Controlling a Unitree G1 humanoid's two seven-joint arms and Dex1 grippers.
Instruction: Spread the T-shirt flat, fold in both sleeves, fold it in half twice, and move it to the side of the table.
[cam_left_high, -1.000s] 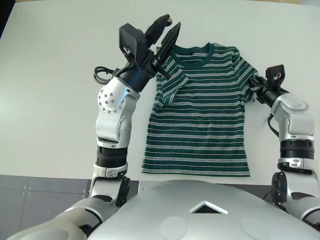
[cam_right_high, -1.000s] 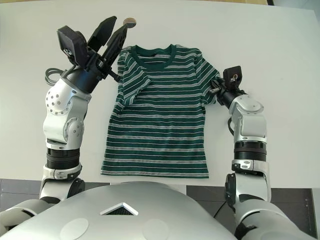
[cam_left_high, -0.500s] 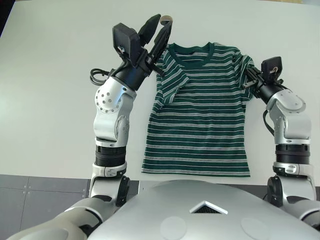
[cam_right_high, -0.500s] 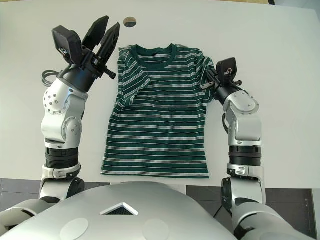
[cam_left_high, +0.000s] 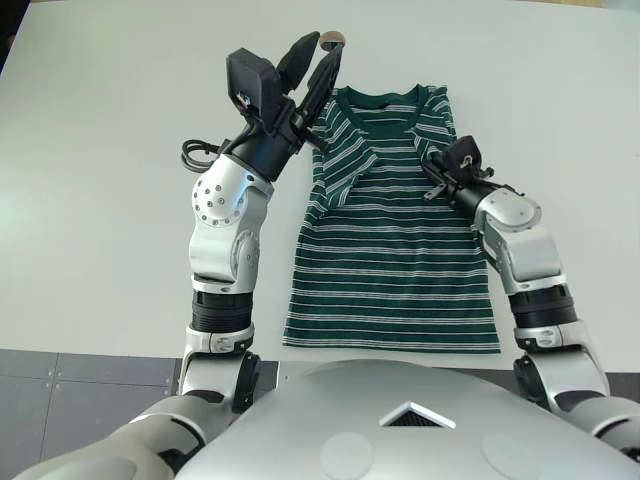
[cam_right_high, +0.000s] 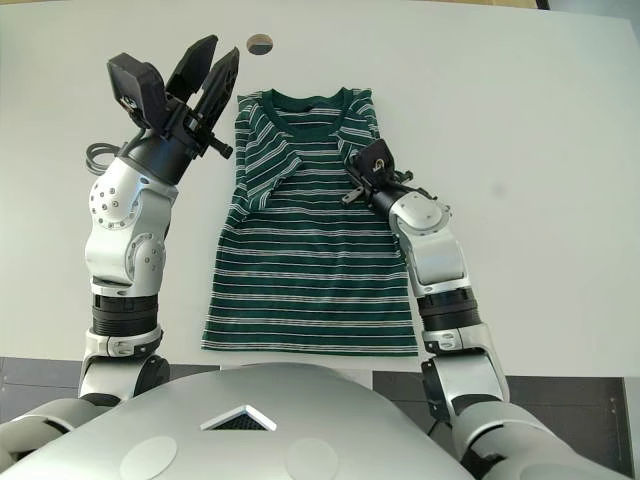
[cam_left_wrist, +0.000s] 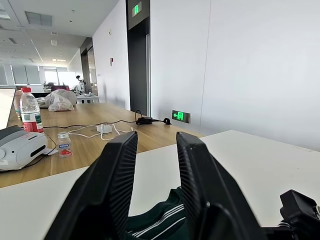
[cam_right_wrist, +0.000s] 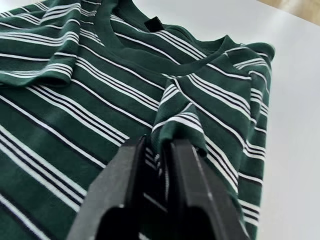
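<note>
Sleeve on R side now dragged inward over chest of T-shirt, pinched in R gripper, which swung in from outer edge. L gripper empty, fingers apart, raised by L shoulder, barely moved. Shirt lies flat, centre of table; 2nd sleeve fold nearly done.

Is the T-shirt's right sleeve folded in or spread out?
Folded in: the right sleeve lies across the chest of the T-shirt, its cuff pinched in the right end effector, not yet released.

Green lit sign with arrow, low on far wall. Second green lit sign above doorway, unreadable. Bottle label too small to read.
</note>
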